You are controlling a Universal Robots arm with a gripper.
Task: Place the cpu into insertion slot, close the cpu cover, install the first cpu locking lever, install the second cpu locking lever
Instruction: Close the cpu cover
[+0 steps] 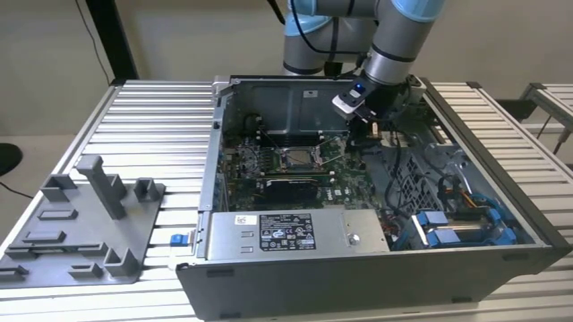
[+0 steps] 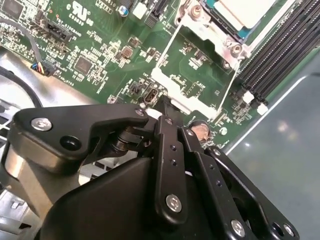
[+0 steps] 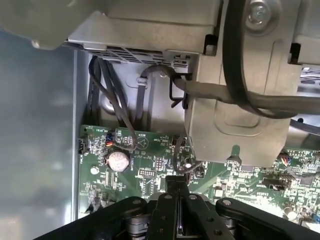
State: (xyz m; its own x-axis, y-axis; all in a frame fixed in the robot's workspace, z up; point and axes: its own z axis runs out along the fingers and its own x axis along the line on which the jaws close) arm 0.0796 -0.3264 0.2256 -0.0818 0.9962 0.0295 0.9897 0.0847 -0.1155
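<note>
The exterior view shows a big grey metal computer case (image 1: pixel 358 282) lying open on a ribbed aluminium table (image 1: pixel 152 127). The arm's black two-finger gripper (image 1: pixel 361 134) reaches down into the case above the green motherboard (image 1: pixel 268 178). It is just to the exterior view's right of the square silver-rimmed insertion slot (image 1: pixel 281 149). The small flat square silver-faced cpu (image 1: pixel 296 157) lies inside that slot. In the second wrist view the cpu (image 2: pixel 245 10) sits seated in the slot (image 2: pixel 227 42), next to the long black narrow memory slots (image 2: pixel 280 55). The thin square silver metal cpu cover (image 2: pixel 175 90) is swung open away from the chip, with green board visible through its cut-out centre. The gripper (image 2: pixel 164 102) has its tip right at the cover's far edge; whether it touches cannot be told. In the first wrist view the gripper (image 3: pixel 177 180) has its fingers pressed together with nothing between them, and it hangs over the board near a round silver coin battery (image 3: pixel 116 161). A grey plastic fixture tray (image 1: pixel 80 228) rests on the table, well apart from the case on the exterior view's left.
</note>
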